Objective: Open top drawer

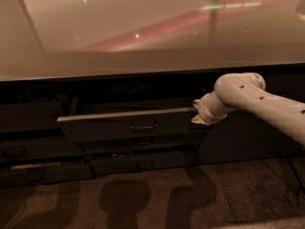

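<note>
The top drawer (114, 128) is a wide dark grey front under the counter, pulled partly out, with its pale top edge showing. Its small rectangular pull handle (143, 126) sits at the centre of the front. My white arm reaches in from the right. My gripper (197, 112) is at the drawer's right end, against the top right corner of the front. It points away from the camera and is mostly hidden behind the wrist.
A glossy beige countertop (152, 37) overhangs the drawers. Two narrower drawers (143, 162) sit below the top one. A plain dark cabinet panel (248, 137) stands to the right, behind my arm. Dark speckled floor (152, 199) lies in front.
</note>
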You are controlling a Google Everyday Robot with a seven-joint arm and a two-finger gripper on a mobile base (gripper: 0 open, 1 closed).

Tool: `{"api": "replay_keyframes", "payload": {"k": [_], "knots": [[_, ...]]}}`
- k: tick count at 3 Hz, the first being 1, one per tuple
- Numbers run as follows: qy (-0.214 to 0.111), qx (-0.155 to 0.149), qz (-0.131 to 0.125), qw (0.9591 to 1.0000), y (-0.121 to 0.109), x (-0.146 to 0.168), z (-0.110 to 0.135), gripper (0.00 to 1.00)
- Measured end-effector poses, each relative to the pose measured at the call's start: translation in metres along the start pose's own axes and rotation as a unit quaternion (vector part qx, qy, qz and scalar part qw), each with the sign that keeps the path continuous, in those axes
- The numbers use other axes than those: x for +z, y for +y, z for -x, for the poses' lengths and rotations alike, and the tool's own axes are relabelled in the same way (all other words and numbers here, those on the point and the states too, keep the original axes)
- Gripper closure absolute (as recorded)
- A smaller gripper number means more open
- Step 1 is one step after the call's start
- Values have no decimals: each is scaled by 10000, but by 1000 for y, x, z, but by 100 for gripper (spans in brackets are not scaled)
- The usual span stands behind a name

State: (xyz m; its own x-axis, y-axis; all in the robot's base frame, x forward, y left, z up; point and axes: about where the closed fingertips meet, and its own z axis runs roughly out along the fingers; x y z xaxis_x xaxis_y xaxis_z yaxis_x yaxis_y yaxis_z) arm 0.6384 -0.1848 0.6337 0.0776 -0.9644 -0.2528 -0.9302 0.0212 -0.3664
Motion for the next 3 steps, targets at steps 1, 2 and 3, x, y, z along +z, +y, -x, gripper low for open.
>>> {"api": "replay_keyframes", "payload": {"k": [1,2,3], "knots": [[0,0,0,10000,-1,-3,1,100],[-30,-25,-4,10000,8,-4,0,100],[-31,-25,-4,10000,7,-7,1,100]]}}
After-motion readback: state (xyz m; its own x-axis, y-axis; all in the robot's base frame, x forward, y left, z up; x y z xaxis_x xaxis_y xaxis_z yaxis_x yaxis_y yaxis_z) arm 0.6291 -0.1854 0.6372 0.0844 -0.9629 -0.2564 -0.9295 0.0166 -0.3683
